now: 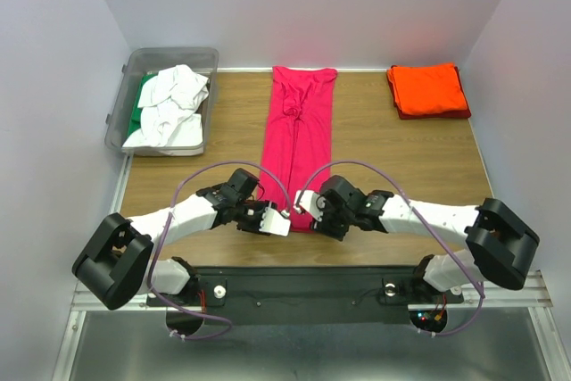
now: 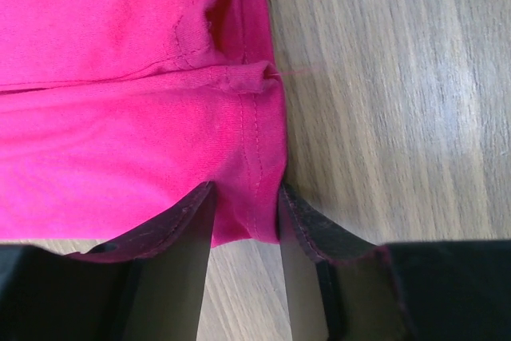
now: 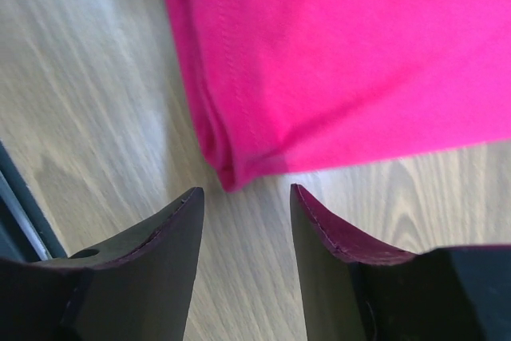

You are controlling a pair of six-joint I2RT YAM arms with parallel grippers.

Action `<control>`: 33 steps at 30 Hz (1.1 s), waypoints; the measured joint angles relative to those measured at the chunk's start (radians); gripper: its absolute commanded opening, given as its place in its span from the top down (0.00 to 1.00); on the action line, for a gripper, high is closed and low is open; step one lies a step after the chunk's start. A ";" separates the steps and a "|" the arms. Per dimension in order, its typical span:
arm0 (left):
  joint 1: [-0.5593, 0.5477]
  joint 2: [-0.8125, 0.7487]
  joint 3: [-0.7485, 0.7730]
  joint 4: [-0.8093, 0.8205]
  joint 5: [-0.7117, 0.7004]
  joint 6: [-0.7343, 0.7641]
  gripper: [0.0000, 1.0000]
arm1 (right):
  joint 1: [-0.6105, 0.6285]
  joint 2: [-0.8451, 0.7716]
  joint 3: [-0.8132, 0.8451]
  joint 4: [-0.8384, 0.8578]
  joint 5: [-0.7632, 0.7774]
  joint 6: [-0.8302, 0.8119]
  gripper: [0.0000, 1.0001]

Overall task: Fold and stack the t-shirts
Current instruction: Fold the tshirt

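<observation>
A magenta-pink t-shirt (image 1: 299,131) lies folded into a long narrow strip down the middle of the table. Both grippers are at its near end. My left gripper (image 1: 278,223) (image 2: 246,197) is open, and the shirt's hemmed near corner (image 2: 247,213) lies flat on the wood between its fingers. My right gripper (image 1: 304,206) (image 3: 246,193) is open with only bare table between its fingers; the shirt's other near corner (image 3: 231,165) lies just ahead of the tips. An orange-red t-shirt (image 1: 428,88) sits folded at the back right.
A clear grey plastic bin (image 1: 120,104) at the back left holds crumpled white shirts (image 1: 174,95) and a green one (image 1: 143,95). White walls close the table on three sides. The black mounting rail (image 1: 303,287) runs along the near edge.
</observation>
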 measured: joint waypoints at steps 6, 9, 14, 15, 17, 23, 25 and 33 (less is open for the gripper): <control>0.000 0.000 0.000 0.001 0.002 0.002 0.50 | 0.026 0.072 0.008 0.024 -0.029 -0.006 0.50; 0.000 0.000 0.000 0.001 0.003 0.003 0.50 | 0.026 0.086 0.013 0.040 -0.033 -0.004 0.54; 0.000 0.000 0.000 -0.003 0.010 0.008 0.53 | 0.026 0.108 0.016 0.090 -0.045 0.005 0.76; 0.000 -0.001 0.000 -0.005 0.012 0.007 0.54 | 0.026 0.110 0.016 0.095 -0.047 0.008 0.86; 0.002 -0.002 -0.001 -0.010 0.015 0.004 0.62 | 0.027 0.110 0.016 0.101 -0.048 0.009 0.96; 0.000 -0.002 -0.002 -0.030 0.015 -0.005 0.98 | 0.033 0.101 0.010 0.107 -0.034 0.010 0.99; 0.000 -0.002 0.005 -0.046 0.011 -0.016 1.00 | 0.033 0.086 0.004 0.095 -0.024 0.010 0.99; 0.000 0.001 0.082 -0.149 0.023 -0.068 1.00 | 0.014 0.009 0.005 0.035 0.029 -0.009 1.00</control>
